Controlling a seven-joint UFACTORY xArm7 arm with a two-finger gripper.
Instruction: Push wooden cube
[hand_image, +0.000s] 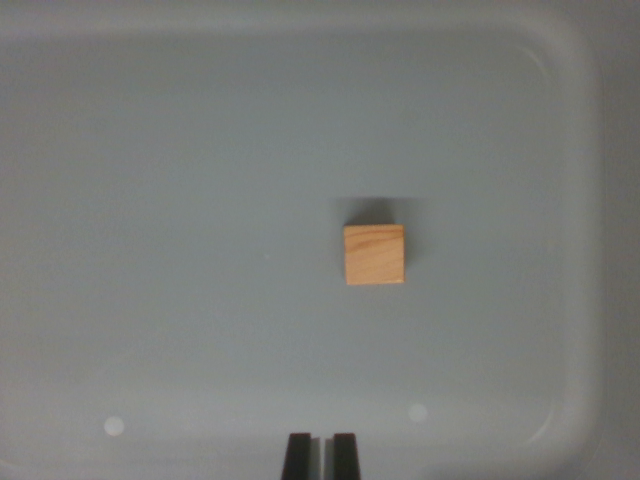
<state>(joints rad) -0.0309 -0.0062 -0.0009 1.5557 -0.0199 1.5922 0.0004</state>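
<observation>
Tray first: a pale grey, shallow plastic tray with rounded corners (575, 60) fills nearly the whole wrist view, its raised rim curving along the top and down the wrist view's right. Its flat floor is bare and matte, marked only by two small round bright spots near the bottom, one toward the wrist view's left and one right of centre. On that floor, a little right of centre, sits the small light-brown wooden cube (375, 255), seen from straight above with faint grain on its top face and a soft shadow along its upper edge. It lies flat, clear of the rim on every side. The black two-fingered claw (320, 458) pokes in at the bottom edge, pointing up the picture; its two dark fingers stand close together with only a thin light slit between them, gripping nothing. The cube lies well apart from the claw, ahead of its tips and offset toward the wrist view's right.
</observation>
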